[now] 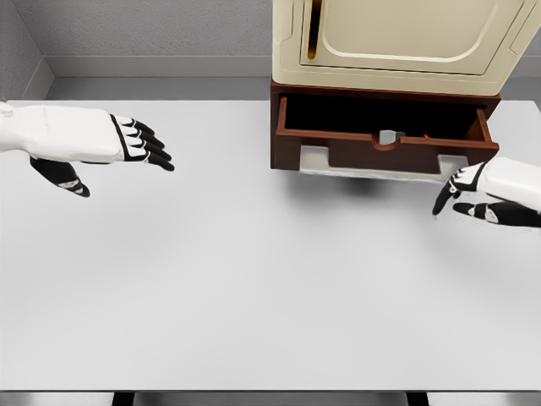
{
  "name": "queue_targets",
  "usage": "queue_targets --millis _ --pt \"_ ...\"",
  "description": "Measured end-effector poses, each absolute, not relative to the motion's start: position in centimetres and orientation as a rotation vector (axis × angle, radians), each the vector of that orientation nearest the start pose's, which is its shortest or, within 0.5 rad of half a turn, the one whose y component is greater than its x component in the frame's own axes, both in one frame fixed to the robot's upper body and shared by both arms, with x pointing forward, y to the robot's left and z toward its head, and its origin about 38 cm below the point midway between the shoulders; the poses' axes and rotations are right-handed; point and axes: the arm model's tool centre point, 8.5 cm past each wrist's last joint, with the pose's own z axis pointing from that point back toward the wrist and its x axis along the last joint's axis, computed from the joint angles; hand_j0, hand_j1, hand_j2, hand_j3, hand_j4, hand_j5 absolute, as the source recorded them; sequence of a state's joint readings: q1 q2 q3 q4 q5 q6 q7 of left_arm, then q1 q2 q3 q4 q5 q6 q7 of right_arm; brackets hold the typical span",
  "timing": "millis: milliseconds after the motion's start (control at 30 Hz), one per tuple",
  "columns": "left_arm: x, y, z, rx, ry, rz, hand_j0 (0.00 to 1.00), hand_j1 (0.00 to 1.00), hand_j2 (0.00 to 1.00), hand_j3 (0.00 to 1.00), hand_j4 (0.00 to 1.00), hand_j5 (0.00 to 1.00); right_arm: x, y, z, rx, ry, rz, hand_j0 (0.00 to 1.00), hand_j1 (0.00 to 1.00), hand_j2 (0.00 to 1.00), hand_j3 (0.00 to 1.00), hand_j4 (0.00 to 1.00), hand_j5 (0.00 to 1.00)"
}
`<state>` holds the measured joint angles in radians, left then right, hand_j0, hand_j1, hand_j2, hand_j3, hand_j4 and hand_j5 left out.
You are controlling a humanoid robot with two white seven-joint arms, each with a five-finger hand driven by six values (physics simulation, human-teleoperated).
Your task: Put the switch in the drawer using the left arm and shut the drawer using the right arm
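- White table (254,288), cream cabinet (397,38) at far right
- Brown drawer (385,135) pulled open; small grey switch (389,136) inside
- Left hand (101,144) at left, fingers extended, empty
- Right hand (486,193) near drawer's right corner, fingers loosely apart, empty

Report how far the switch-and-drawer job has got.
Done, apparently: a small grey object, likely the switch, lies inside the drawer, and the left hand is empty and well away to the left. In hand: the right hand hovers open by the drawer's front right corner. Left: the drawer is open.
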<state>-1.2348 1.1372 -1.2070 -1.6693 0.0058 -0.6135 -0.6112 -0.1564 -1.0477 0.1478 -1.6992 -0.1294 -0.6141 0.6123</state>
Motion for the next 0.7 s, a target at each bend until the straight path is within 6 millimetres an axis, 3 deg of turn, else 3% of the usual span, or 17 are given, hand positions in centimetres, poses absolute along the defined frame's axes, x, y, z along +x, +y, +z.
queue_targets --millis 167,300,700 --pt "39.8 29.7 33.0 -0.341 1.734 3.08 1.0 1.0 1.0 1.0 1.0 1.0 35.1 -37.0 25.7 -0.055 -1.669 1.619 0.51 0.51 0.51 0.51 0.51 0.51" --pt "39.8 29.7 33.0 -0.342 1.734 3.081 1.0 1.0 1.0 1.0 1.0 1.0 35.5 -36.6 25.8 -0.057 -1.672 1.639 0.51 0.51 0.51 0.51 0.51 0.51" --pt "39.8 29.7 33.0 -0.341 1.734 3.081 1.0 1.0 1.0 1.0 1.0 1.0 36.4 -36.6 24.7 0.016 -1.728 1.478 0.53 0.53 0.53 0.53 0.53 0.53"
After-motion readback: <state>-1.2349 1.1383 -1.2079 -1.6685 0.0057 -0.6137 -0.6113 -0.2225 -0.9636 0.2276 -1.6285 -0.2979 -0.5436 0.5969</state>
